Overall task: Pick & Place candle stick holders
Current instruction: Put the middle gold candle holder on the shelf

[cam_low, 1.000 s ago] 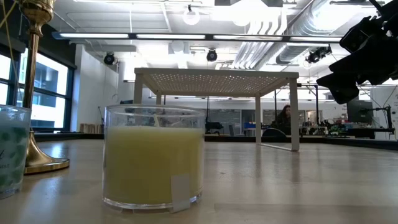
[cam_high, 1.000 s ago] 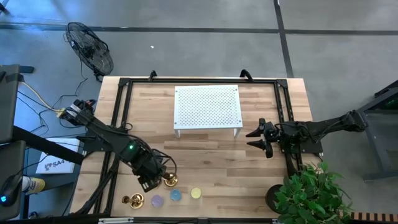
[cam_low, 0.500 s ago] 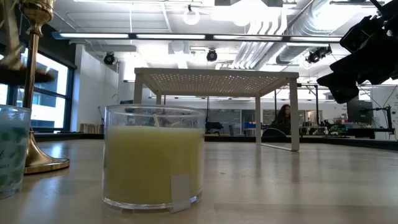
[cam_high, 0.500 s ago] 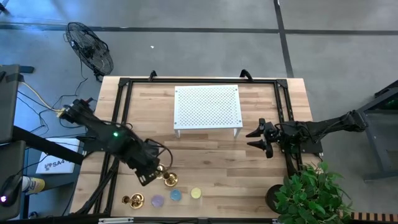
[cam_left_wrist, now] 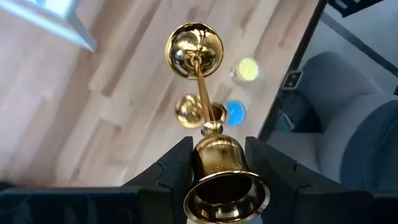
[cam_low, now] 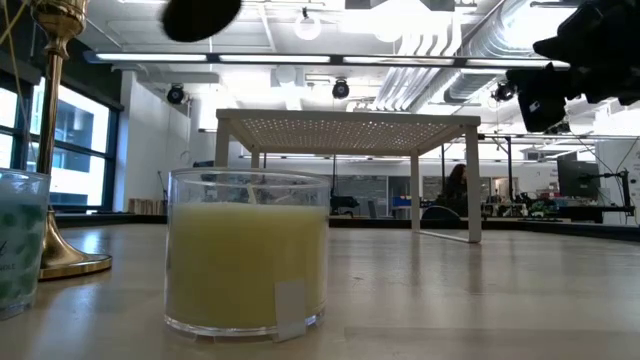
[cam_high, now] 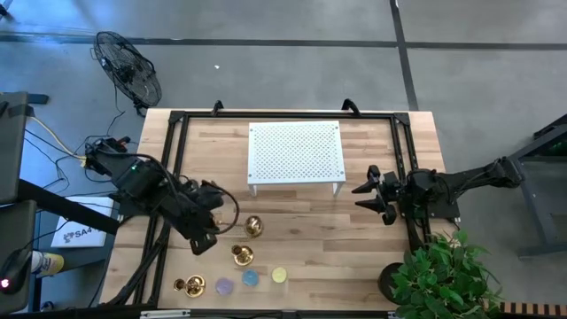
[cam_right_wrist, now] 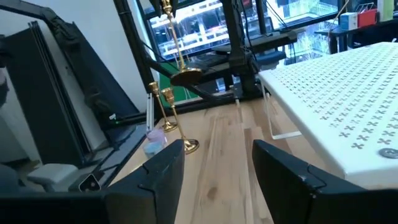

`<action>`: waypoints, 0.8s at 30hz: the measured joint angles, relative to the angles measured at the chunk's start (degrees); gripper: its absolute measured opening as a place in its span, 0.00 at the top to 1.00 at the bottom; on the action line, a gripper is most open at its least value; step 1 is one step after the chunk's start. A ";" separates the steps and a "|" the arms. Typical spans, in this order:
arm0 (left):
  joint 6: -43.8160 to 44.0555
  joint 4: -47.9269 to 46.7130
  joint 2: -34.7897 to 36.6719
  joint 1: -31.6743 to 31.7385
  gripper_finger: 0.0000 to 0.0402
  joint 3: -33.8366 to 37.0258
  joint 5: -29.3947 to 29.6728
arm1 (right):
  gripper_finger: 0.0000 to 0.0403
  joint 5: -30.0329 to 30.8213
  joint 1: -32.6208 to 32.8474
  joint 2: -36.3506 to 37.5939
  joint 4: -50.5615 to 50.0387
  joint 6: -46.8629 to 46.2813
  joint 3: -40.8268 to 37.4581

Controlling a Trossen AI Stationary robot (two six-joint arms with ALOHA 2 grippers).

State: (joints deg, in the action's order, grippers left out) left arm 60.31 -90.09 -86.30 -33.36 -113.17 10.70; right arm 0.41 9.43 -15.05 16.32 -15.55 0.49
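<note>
My left gripper [cam_high: 215, 221] [cam_left_wrist: 217, 177] is shut on a tall, slim-stemmed brass candle stick holder [cam_high: 252, 226], held above the table's near left part. It also shows in the right wrist view [cam_right_wrist: 176, 53]. A second tall holder [cam_high: 241, 255] [cam_low: 55, 130] stands on its round base beside the candles. A third tall holder [cam_high: 189, 285] stands near the front edge. My right gripper [cam_high: 361, 197] [cam_right_wrist: 214, 168] is open and empty, raised at the table's right. My left gripper pinches the holder's bell-shaped cup [cam_left_wrist: 217, 158], at the top end of the stem, between its two fingers [cam_left_wrist: 177, 168]. The fingers come from above, pointing down. The holder hangs below them, lifted clear, with its round base [cam_left_wrist: 194, 50] lowest.
A white perforated stand [cam_high: 295, 152] sits at the far middle. Purple [cam_high: 224, 285], blue [cam_high: 251, 277] and yellow [cam_high: 280, 276] candle jars line the front edge. The yellow candle jar is close up in the low view [cam_low: 247, 255]. A potted plant [cam_high: 443, 275] stands at the near right corner.
My left gripper has risen and gone toward the far edge, away from the candles, with one tall holder lifted clear of the table. The other tall holders have stayed standing where they were. My right gripper has risen a little.
</note>
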 joint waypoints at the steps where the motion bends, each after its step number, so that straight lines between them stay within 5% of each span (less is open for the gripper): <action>1: -0.74 -0.03 0.00 0.00 0.68 -0.04 1.51 | 0.54 0.00 -0.02 0.00 0.52 0.03 -0.02; 13: -17.08 0.10 -0.02 0.06 0.68 -0.04 32.19 | 0.54 0.32 0.00 0.02 12.32 6.56 -0.02; 24: -32.71 4.79 -2.67 13.40 0.68 -0.04 20.72 | 0.58 2.14 0.00 -9.38 7.90 17.52 11.16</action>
State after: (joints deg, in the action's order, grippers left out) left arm 27.60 -85.30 -88.98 -19.97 -113.21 31.42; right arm 2.55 9.43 -24.42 24.22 1.97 11.65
